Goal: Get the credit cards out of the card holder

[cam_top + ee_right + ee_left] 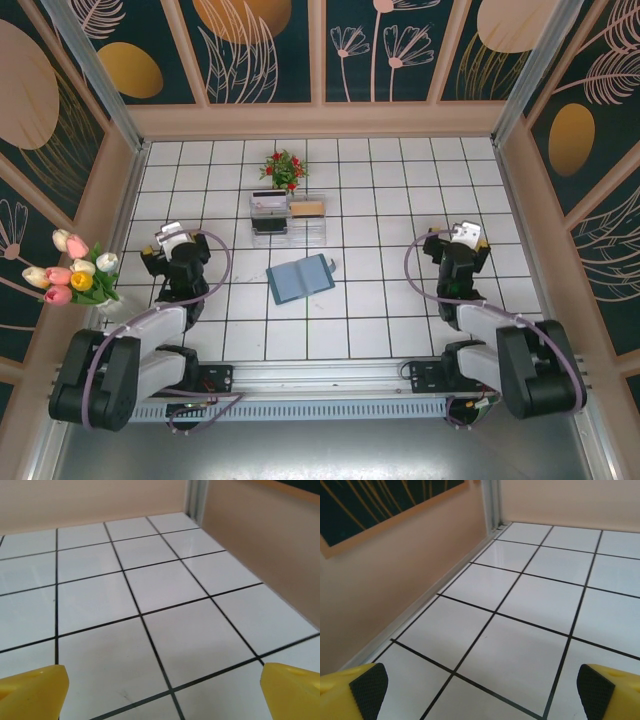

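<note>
Two hands, each with fingers spread wide and gripping nothing, hang over bare white tiles: left hand [168, 232] towards the left wall, right hand [467, 232] towards the right wall. The teal card holder [300, 278] lies flat and slightly askew on the tabletop [390, 190] between them, near a clear acrylic rack [288, 215].

Counts, top view — 1 card holder [300, 278] mid-frame on the worktop [400, 300]. 1 clear rack [288, 215] just above it, 1 red-flower plant [284, 170] above that. 1 tulip bunch [75, 268] at the left edge. 2 arms: left arm [160, 335] lower left, right arm [480, 335] lower right. Wrist views — 2 yellow left fingers [355, 692], 2 yellow right fingers [32, 692], in the bottom corners of each frame; 4 in all.
</note>
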Action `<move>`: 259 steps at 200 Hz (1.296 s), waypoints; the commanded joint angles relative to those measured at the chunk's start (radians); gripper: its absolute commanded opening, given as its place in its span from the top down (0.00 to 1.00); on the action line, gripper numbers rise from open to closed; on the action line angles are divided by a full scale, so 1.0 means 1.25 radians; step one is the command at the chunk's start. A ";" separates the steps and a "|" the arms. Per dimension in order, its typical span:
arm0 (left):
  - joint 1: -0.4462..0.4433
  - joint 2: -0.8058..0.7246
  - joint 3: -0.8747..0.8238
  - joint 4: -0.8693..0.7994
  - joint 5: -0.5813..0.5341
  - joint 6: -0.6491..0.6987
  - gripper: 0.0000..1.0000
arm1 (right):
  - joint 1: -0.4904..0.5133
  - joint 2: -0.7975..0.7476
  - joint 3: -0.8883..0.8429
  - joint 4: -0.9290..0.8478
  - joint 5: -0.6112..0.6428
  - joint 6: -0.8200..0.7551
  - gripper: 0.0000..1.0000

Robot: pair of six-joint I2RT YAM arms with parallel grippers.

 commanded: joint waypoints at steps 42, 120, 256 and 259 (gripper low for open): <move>0.096 0.027 -0.057 0.291 0.338 0.071 0.01 | -0.056 0.113 0.019 0.254 -0.210 -0.060 0.01; 0.146 0.146 -0.003 0.378 0.467 0.052 0.01 | -0.122 0.243 0.037 0.372 -0.342 -0.046 0.01; 0.146 0.292 0.032 0.455 0.480 0.044 0.01 | -0.153 0.288 0.055 0.371 -0.354 -0.008 0.01; 0.147 0.291 0.032 0.456 0.480 0.044 0.01 | -0.153 0.287 0.054 0.371 -0.354 -0.008 0.01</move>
